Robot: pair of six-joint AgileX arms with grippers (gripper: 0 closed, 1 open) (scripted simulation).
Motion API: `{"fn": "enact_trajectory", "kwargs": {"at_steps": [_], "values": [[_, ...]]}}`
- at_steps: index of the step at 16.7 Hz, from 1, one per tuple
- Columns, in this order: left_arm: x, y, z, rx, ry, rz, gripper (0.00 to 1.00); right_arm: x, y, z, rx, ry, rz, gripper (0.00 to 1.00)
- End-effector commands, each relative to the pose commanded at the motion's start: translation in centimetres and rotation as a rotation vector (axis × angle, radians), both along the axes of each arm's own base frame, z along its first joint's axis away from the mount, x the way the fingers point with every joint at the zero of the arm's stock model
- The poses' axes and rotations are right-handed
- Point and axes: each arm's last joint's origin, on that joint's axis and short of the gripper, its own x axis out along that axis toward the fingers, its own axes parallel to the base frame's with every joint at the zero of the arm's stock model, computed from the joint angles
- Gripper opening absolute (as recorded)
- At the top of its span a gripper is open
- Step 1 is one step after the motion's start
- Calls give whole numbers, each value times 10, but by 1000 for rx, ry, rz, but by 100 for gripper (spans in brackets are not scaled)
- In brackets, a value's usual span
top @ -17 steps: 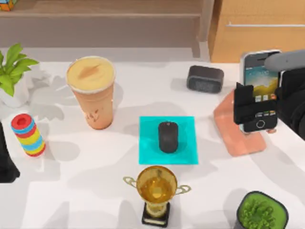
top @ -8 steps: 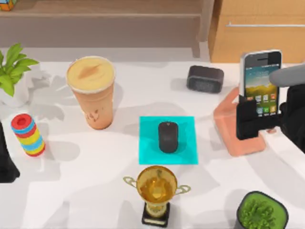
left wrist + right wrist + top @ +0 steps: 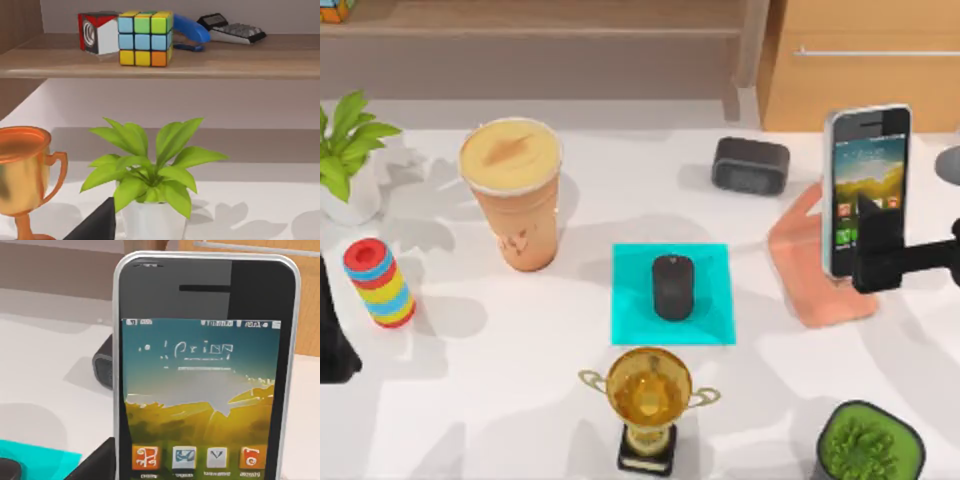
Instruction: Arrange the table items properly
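Smartphone stands upright on the salmon-pink stand at the table's right side, its icon screen facing the right gripper, which sits low in front of it at the table's right edge. One dark finger overlaps the lower screen in the top view; whether the claw grips the phone or has let go, I cannot tell. In the right wrist view the smartphone looms upright and close, with a dark finger at its lower edge. The black mouse lies in the middle of the teal mat, centre table. The tall orange cup stands left of the mat, well apart from it. The left arm is parked at the table's left edge, its claw's state unclear.
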Motion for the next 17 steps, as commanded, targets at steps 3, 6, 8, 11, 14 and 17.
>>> {"fn": "enact_trajectory", "kwargs": {"at_steps": [3, 6, 8, 11, 14, 17], "values": [[0, 0, 0, 0, 0, 0, 100, -19, -26, 2, 25, -56, -29, 100], [0, 0, 0, 0, 0, 0, 100, -42, -51, -3, 47, -130, -66, 100], [0, 0, 0, 0, 0, 0, 100, -57, -65, -11, 55, -186, -93, 100], [0, 0, 0, 0, 0, 0, 100, -75, -81, -25, 54, -274, -135, 100], [0, 0, 0, 0, 0, 0, 100, -85, -90, -37, 43, -348, -168, 100], [0, 0, 0, 0, 0, 0, 100, -88, -94, -44, 32, -385, -186, 100]]}}
